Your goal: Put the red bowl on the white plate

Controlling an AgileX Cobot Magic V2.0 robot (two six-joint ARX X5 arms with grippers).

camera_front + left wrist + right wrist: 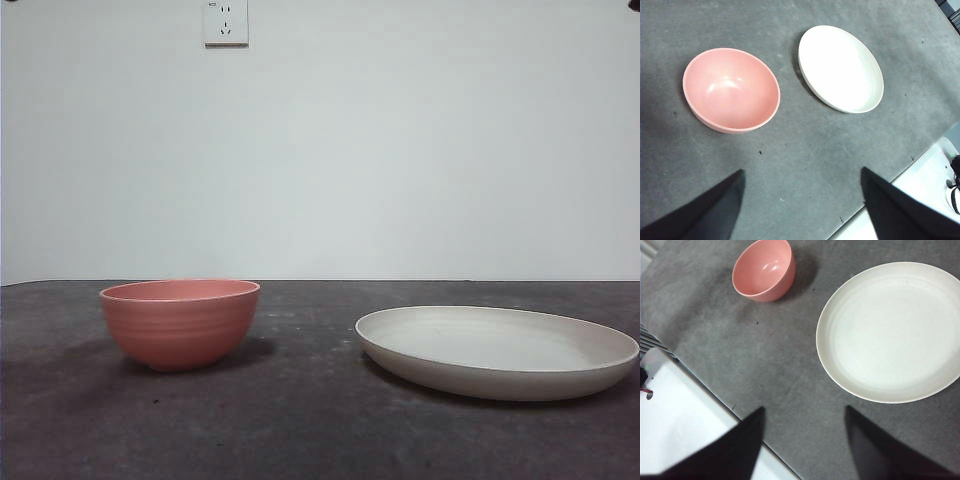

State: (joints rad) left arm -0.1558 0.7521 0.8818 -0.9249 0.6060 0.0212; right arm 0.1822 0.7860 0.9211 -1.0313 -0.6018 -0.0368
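While both arms hover high, jaws spread, empty: red bowl (180, 322) beside white plate (497, 350).

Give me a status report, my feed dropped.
Left gripper and right gripper open, high, holding nothing. Red bowl on table, apart from white plate. Plate bare, nothing between them.

This looks like a plain test room — a lab, not a home. A bare white wall (400, 150) stands behind a dark grey table (300, 420), and the wall has just one white power socket (225, 22) on it. The table top is a rough grey mat with a white edge (685, 405) — no cloth, no kitchen things around.
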